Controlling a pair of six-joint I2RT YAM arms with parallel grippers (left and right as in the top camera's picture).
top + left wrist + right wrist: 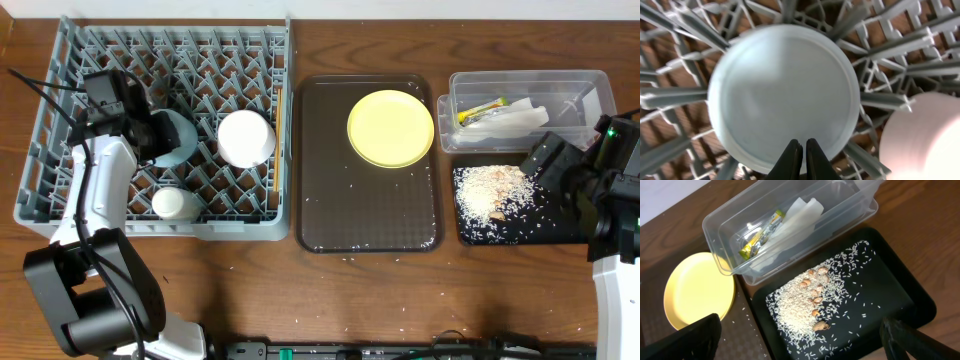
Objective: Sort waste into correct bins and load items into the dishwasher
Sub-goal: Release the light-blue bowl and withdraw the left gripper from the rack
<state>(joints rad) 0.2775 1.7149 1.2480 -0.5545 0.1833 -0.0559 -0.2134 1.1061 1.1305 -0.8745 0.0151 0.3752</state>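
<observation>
The large square grey plastic dish rack (60, 60) sits at the far left corner of the desk (250, 290). Inside it the round light blue bowl (782, 95) lies upside down among the pegs. The left gripper (802, 156) is at the bowl's rim, its fingers (791, 160) pressed together with nothing seen between them. Just right of that bowl is the round white bowl (246, 137) (it looks pinkish in the wrist view). A small white cup (175, 203) stands by the rack's near edge, and the pair of thin wooden chopsticks (277, 140) lies along its right side.

At mid-desk the dark brown textured serving tray (340, 200) carries the round yellow plate (390, 128) in its far right corner. Toward the desk's far right corner, the clear rectangular plastic tub (590, 85) holds the small green-and-orange wrapper (483, 108) and the white crumpled paper napkin (520, 118). Just beside its near wall, the shallow glossy black rectangular tray (530, 225) holds a heap of beige rice-like crumbs (488, 188). The right gripper (800, 330) hovers over this tray by the right edge, fingers wide apart and empty.
</observation>
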